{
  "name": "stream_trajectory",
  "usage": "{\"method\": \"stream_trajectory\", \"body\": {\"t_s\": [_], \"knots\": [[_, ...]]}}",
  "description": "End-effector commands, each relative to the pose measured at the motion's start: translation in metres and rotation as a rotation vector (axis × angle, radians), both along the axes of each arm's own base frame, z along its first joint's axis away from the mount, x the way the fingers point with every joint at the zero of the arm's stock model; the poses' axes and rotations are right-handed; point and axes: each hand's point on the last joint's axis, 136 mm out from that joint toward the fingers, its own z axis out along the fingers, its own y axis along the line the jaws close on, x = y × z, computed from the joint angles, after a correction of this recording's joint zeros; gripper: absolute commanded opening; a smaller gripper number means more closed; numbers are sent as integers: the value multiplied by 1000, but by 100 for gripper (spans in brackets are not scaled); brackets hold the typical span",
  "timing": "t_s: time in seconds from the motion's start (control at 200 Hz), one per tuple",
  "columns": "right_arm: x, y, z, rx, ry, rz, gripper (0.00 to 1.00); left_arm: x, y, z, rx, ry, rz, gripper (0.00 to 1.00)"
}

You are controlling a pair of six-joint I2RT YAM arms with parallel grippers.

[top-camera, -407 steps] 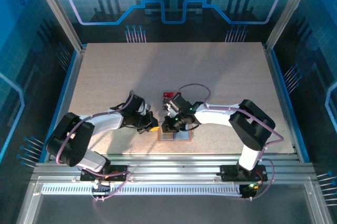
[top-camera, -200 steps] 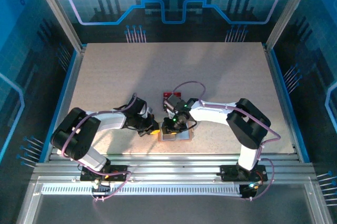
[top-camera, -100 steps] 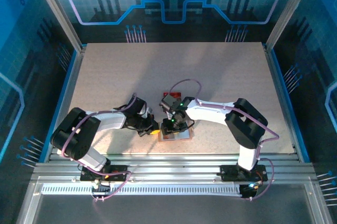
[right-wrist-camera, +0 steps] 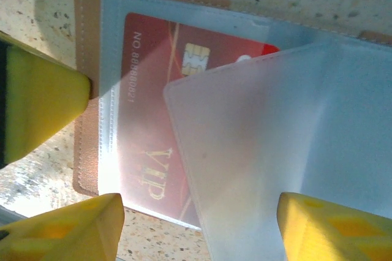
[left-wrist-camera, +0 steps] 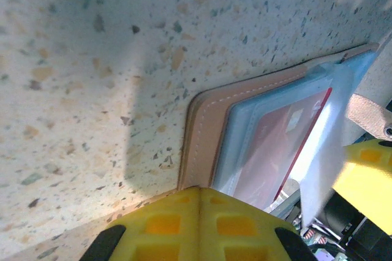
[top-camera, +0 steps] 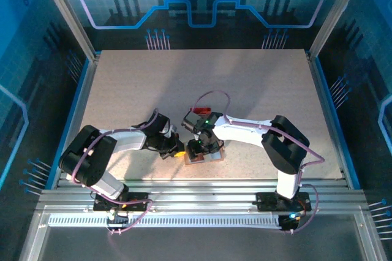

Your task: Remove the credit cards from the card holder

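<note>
right jaws widened over card holder (right-wrist-camera: 86, 40), red card (right-wrist-camera: 150, 83) pocketed

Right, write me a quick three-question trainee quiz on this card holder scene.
1. True or false: the red card is already fully out of the card holder.
2. Which word is printed on the red card? A) GOLD B) VIP C) BANK
3. Fill in: the left end effector, at the holder's edge, is ____ (open or shut).
Key: 1 false; 2 B; 3 shut.
</note>
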Motion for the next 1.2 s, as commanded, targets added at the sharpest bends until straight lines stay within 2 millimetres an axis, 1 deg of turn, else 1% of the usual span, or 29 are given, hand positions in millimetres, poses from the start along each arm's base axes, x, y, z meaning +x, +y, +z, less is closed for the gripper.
{"method": "stream_trajectory", "body": {"t_s": [0.0,0.32,0.48,0.63,0.785,0.885,0.995,1.065,1.131,1.196], "knots": [[0,-13,-1,-86,-13,11,68,-6,6,-5,21,20,-11,0],[6,-28,9,-112,-52,-11,65,-6,7,-3,19,16,-6,0],[11,-42,13,-113,-61,-38,63,1,5,7,12,-11,-7,0],[13,-56,17,-113,-69,-63,61,8,2,23,0,-44,-11,0],[15,-69,17,-107,-69,-85,54,14,0,38,-3,-73,-3,0],[15,-78,14,-114,-66,-101,51,16,-4,47,-15,-86,-1,0],[15,-89,8,-141,-60,-112,50,17,-7,49,-15,-90,-3,0],[14,-93,5,-149,-53,-114,48,16,-11,50,-20,-92,-9,0],[13,-94,5,-147,-53,-116,45,14,-15,50,-21,-90,-14,0],[13,-92,6,-128,-51,-116,37,12,-19,49,-23,-91,-23,0]]}}
